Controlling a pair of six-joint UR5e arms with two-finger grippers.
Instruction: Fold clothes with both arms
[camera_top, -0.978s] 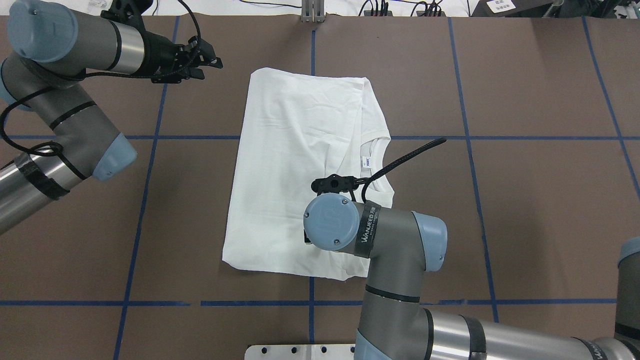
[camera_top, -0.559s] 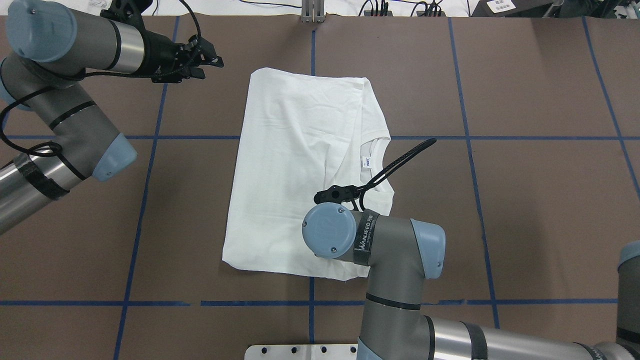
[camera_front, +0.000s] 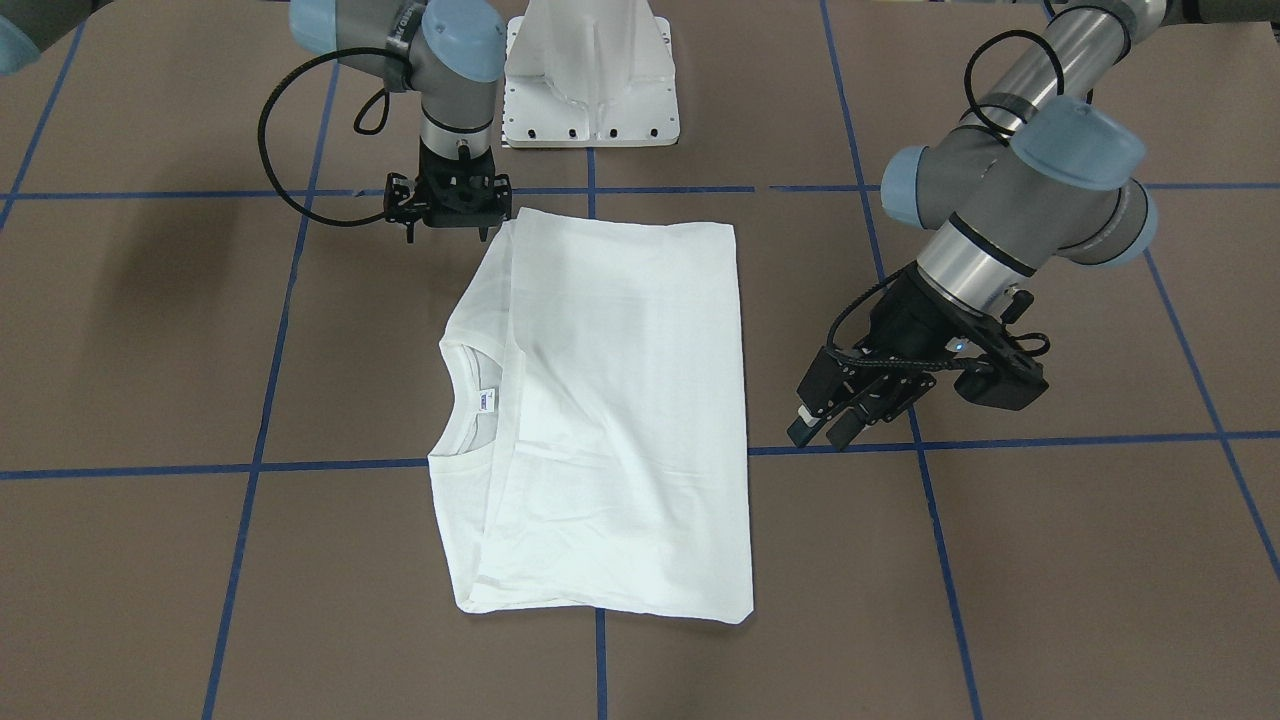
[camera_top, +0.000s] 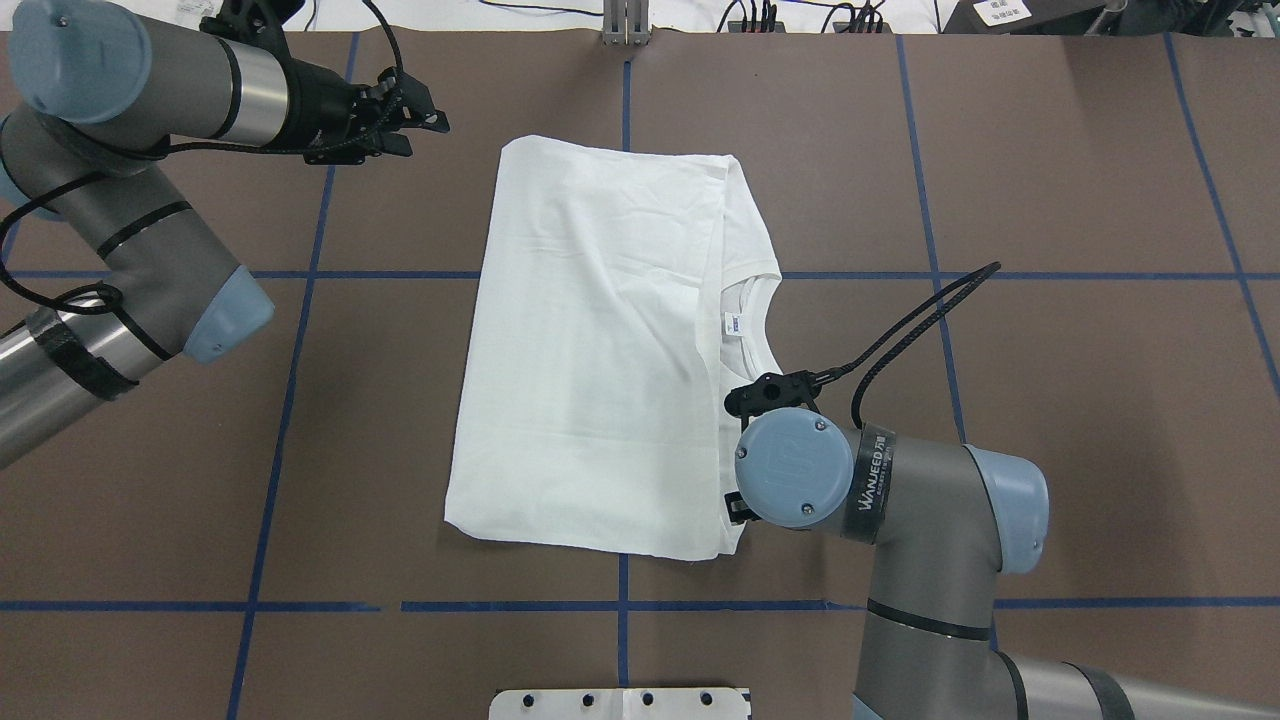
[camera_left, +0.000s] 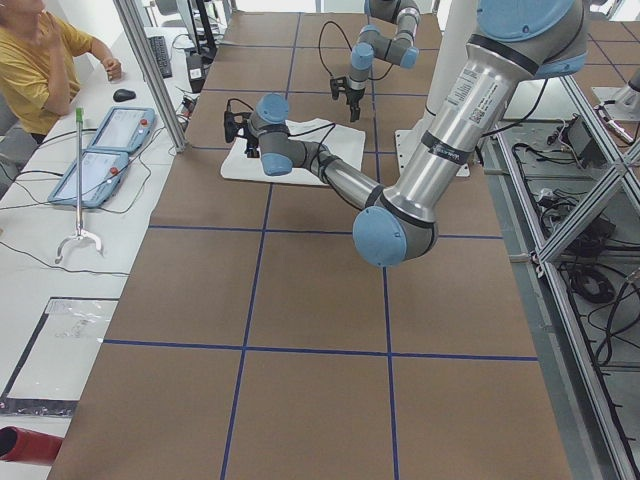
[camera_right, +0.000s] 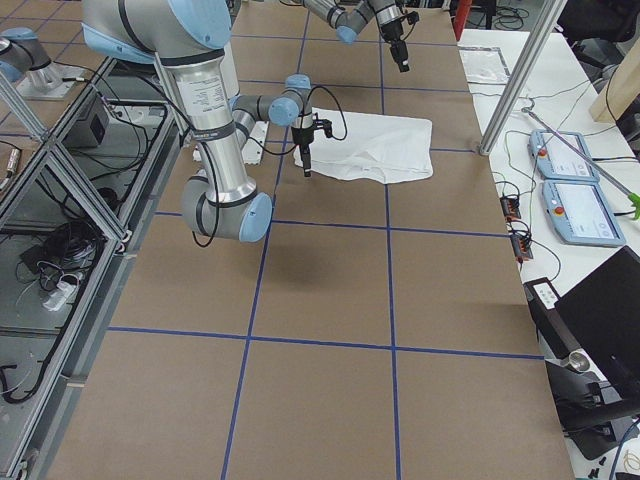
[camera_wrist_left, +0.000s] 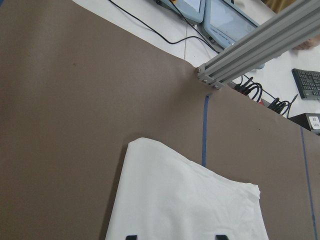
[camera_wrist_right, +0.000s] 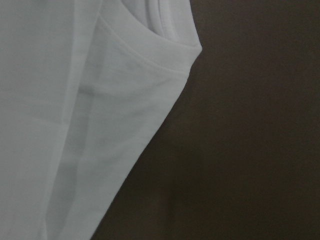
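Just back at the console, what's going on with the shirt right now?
The white T-shirt lies flat on the brown table, already folded lengthwise with its collar showing at one long edge. The right gripper points down beside the shirt's corner nearest the robot's base, on the collar side; it is wide open. The left gripper hovers open and empty off the opposite side of the shirt, touching nothing.

The T-shirt (camera_top: 590, 350) is matt white cloth, the table cover (camera_top: 1080, 430) matt, paper-like brown.
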